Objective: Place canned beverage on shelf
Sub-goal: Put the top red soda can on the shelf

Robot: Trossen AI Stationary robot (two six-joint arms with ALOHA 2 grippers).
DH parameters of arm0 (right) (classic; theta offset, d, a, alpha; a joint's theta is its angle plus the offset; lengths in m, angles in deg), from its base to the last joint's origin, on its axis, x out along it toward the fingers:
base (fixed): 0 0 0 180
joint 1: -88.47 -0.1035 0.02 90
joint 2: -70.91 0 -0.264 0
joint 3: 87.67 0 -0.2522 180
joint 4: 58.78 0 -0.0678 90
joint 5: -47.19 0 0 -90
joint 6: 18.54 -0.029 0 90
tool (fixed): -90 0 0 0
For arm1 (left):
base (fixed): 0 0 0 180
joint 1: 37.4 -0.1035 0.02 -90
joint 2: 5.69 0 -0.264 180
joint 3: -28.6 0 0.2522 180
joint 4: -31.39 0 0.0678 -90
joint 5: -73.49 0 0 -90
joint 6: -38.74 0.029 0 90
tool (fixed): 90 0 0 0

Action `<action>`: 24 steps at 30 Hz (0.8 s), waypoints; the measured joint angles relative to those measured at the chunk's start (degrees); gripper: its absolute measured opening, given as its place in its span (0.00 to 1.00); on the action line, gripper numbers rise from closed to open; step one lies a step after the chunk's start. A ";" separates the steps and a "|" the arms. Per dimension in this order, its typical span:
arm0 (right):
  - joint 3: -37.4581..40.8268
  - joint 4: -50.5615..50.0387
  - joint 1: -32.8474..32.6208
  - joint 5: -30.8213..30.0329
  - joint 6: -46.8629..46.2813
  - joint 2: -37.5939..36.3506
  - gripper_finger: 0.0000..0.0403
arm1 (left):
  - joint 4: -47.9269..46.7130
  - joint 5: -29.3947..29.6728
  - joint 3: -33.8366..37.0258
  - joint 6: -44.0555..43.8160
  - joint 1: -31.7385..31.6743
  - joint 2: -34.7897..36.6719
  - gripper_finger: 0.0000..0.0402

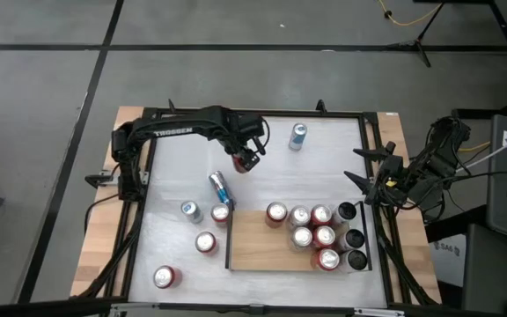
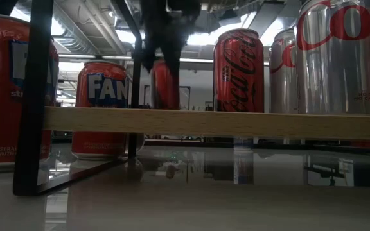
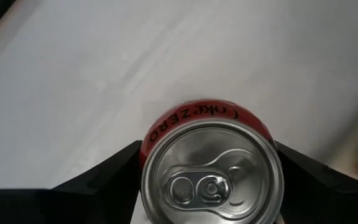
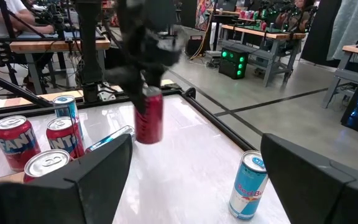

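My left gripper [image 1: 250, 155] is shut on a red Coke Zero can [image 3: 211, 167] above the white table's far middle; it also shows in the right wrist view [image 4: 149, 118] and the low view [image 2: 164, 83]. The shelf [image 1: 258, 242], a light-brown wooden board with black rails, lies at the near right and carries several upright cans [image 1: 312, 227]; its edge crosses the low view [image 2: 217, 123]. My right gripper [image 4: 194, 186] is open and empty at the table's right edge [image 1: 361, 169]. My left gripper pinches the can's round side wall near its top end [image 3: 153, 134] between its two fingers, one on each side. The fingers [image 4: 143, 87] come from above, pointing down. The can hangs below them, about upright, lifted clear of the table.
A blue and silver can [image 1: 297, 136] stands at the far side, and another blue can [image 1: 219, 187] lies on its side near the shelf's left rail. Several red and silver cans [image 1: 204, 242] stand left of the shelf. The shelf's left end is bare wood.
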 joint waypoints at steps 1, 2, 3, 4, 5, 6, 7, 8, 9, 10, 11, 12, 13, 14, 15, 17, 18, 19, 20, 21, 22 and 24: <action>0.00 0.00 0.00 0.00 0.00 0.00 0.86 | -1.32 -0.46 -1.47 0.08 0.65 0.04 0.69; 0.00 -0.02 -0.02 0.00 0.00 0.00 0.86 | -2.96 -0.73 -2.87 0.09 1.32 0.09 0.69; 0.00 0.00 0.00 -0.02 0.00 0.00 0.86 | -4.58 -0.85 -4.16 0.13 2.00 0.09 0.69; 0.00 -0.02 -0.02 0.00 0.00 0.00 0.86 | -5.99 -0.95 -5.53 0.44 2.83 0.09 0.69; 0.00 0.00 0.00 0.00 0.00 0.00 0.86 | -6.89 -0.99 -6.83 0.57 3.69 0.09 0.69; 0.00 0.00 -0.02 0.00 0.00 0.00 0.86 | -7.47 -0.89 -8.03 0.58 4.56 0.09 0.69; 0.00 -0.02 -0.01 0.00 0.00 0.00 0.86 | -7.89 -0.78 -9.12 0.59 5.56 0.11 0.69; 0.00 -0.01 0.00 0.00 0.00 0.00 0.86 | -8.26 -0.65 -10.02 0.58 6.56 0.13 0.69; 0.00 0.00 0.00 0.00 0.00 0.00 0.86 | -8.48 -0.52 -10.81 0.58 7.69 0.13 0.69; 0.00 -0.01 -0.02 0.00 0.00 0.00 0.86 | -8.47 -0.56 -11.44 0.59 8.93 0.13 0.69; 0.00 -0.01 -0.01 0.00 0.00 0.00 0.86 | -8.29 -0.70 -11.95 0.58 10.26 0.13 0.69; 0.00 0.00 0.00 0.00 0.00 0.00 0.86 | -7.82 -0.80 -12.16 0.59 11.53 0.13 0.69; 0.00 0.00 -0.01 0.00 0.00 0.00 0.86 | -7.52 -0.91 -12.22 0.58 12.78 0.14 0.69; 0.00 -0.02 -0.02 0.00 0.00 0.00 0.86 | -7.53 -0.93 -12.22 0.55 14.07 0.14 0.69; 0.00 -0.01 -0.02 0.00 0.00 0.00 0.86 | -7.75 -0.97 -12.21 0.33 15.33 0.14 0.69; 0.00 -0.02 0.00 0.00 0.00 0.00 0.86 | -7.80 -0.67 -12.17 -0.82 17.80 0.13 0.69; 0.00 0.00 -0.01 0.00 0.00 0.00 0.86 | -7.49 -0.29 -12.17 -1.13 19.08 0.10 0.69; 0.00 0.00 0.00 0.00 0.00 0.00 0.86 | -7.09 0.18 -12.20 -1.76 20.37 -0.05 0.69; 0.00 0.00 -0.01 0.00 0.00 0.00 0.86 | -6.70 0.61 -12.20 -2.46 21.54 -0.14 0.69; 0.00 0.00 0.00 0.00 0.00 0.00 0.86 | -6.46 0.84 -12.20 -3.25 22.69 -0.29 0.69; 0.00 0.00 0.00 0.00 0.00 0.00 0.86 | -6.23 1.05 -12.17 -4.01 23.92 -0.44 0.69; 0.00 0.00 0.00 0.00 0.00 0.00 0.86 | -5.06 1.78 -12.17 -5.30 25.93 -1.06 0.69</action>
